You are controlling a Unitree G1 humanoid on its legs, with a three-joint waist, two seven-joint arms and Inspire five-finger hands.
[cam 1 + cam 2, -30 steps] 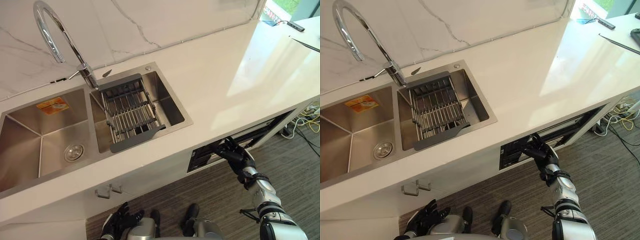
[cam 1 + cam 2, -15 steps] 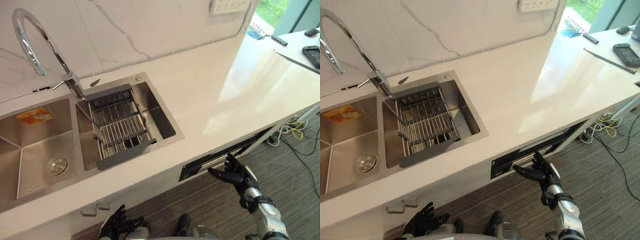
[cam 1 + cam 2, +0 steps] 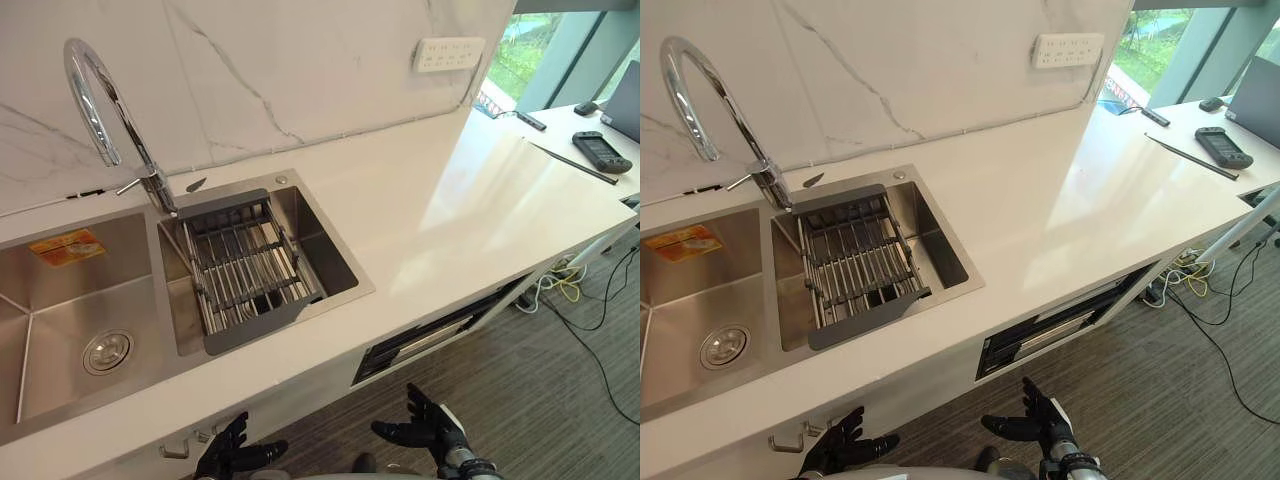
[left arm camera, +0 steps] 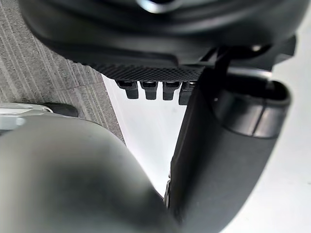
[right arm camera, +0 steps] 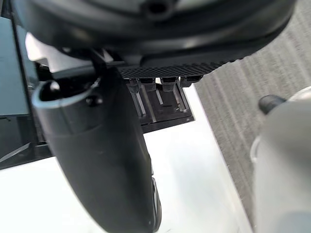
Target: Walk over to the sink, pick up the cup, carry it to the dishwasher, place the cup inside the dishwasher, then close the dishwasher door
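Observation:
The dishwasher front (image 3: 432,336) sits under the white counter, right of the sink, with a dark narrow gap along its top edge. My right hand (image 3: 425,432) hovers low in front of it, apart from it, fingers spread and holding nothing; the right wrist view shows its straight fingers (image 5: 160,81) before that dark gap (image 5: 167,108). My left hand (image 3: 236,456) hangs open below the counter's edge, also bare. The steel double sink (image 3: 352,300) holds a grey slatted drying rack (image 3: 245,268) in its right basin, under the curved tap (image 3: 100,95).
The white counter (image 3: 450,210) runs right to a side table with a dark handheld device (image 3: 598,150). Cables (image 3: 570,288) lie on the striped carpet at the right. A wall socket strip (image 3: 447,52) sits on the marble backsplash. A metal cabinet handle (image 3: 788,438) shows below the sink.
My right hand has drawn back and down from the dishwasher's top edge and now hangs free. The whole picture has shifted, so the camera moved.

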